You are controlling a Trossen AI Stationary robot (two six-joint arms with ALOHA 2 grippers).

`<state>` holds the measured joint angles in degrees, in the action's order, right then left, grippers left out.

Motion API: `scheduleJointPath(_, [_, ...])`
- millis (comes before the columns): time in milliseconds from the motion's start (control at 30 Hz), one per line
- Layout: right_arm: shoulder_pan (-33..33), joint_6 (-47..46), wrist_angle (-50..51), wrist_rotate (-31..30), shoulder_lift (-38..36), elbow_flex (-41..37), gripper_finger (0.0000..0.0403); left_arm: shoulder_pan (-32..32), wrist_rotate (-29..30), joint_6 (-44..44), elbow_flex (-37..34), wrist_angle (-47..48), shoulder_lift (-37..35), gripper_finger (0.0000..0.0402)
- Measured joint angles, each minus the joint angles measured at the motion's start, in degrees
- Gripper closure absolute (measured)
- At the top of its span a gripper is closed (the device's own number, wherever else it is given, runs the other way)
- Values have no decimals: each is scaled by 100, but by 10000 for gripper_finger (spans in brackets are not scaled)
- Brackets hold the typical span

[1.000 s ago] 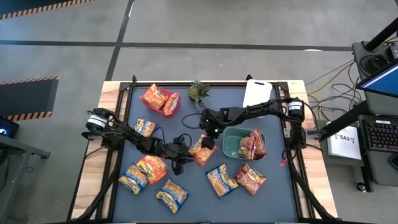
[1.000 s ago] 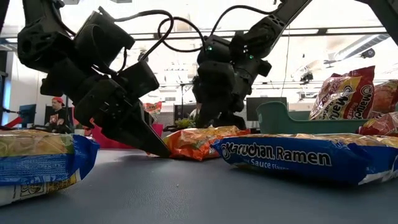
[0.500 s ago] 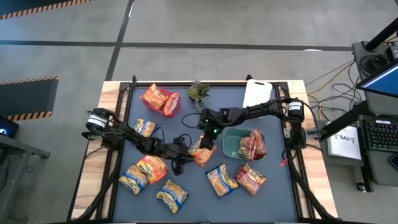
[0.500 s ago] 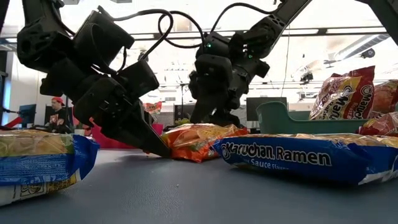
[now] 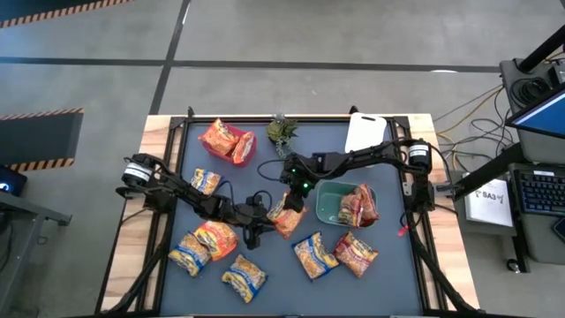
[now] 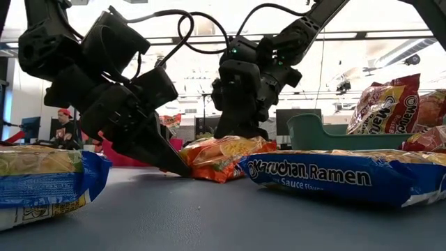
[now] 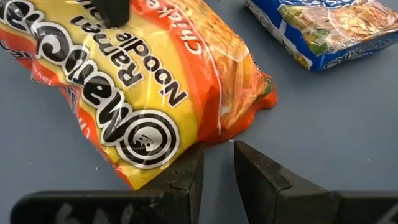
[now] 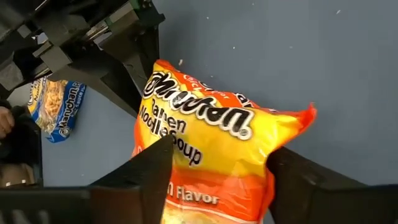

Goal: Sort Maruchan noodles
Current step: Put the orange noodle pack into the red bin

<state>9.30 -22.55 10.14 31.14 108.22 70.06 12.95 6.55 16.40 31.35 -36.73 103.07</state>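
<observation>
Both arms meet over the middle of the dark desk point(image 5: 388, 283), around one orange packet point(image 5: 287, 217) of Maruchan noodles. The right arm reaches in from the desk's right edge, elbow high, wrist bent steeply down, and the right tool point(image 5: 288, 202) straddles the packet, one finger at each side edge, jaws partly open and pressing in on the wrapper; in the low view the packet's far end sits a little off the desk under that tool point(image 6: 240, 132). The left arm stretches low across from the left edge, forearm near the surface, and the left tool point(image 5: 258, 231) points down at a slant, tips on the desk just beside the packet's near corner. Its fingers point(image 7: 258, 171) stand a narrow gap apart with nothing between them. Close by, a green bin point(image 5: 323, 210) holds red packets point(image 5: 357, 205), and blue-and-yellow packets point(image 5: 314, 254) lie flat nearer the front edge. More orange ones point(image 5: 227, 141) lie at the back left, beside a small green plant point(image 5: 282, 131).
</observation>
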Motion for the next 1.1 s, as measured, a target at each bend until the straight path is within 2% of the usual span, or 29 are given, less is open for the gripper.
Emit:
scheduleJointPath(200, [3, 11, -17, 98, -4, 0, 263, 1, 0, 4, -4, 7, 2, 328])
scheduleJointPath(333, [4, 64, -25, 111, -24, 2, 288, 0, -2, 5, -7, -2, 2, 328])
scheduleJointPath(600, [-42, 389, -64, 43, -176, 2, 292, 0, -155, -24, -13, 464, -446, 328])
scheduleJointPath(800, [-169, 754, 2, -640, -386, 7, 300, -15, -22, -203, 19, 823, -1003, 328])
scheduleJointPath(1100, [-520, 1187, -22, -1032, -457, 7, 319, -11, 23, -258, 2, 1279, -1850, 325])
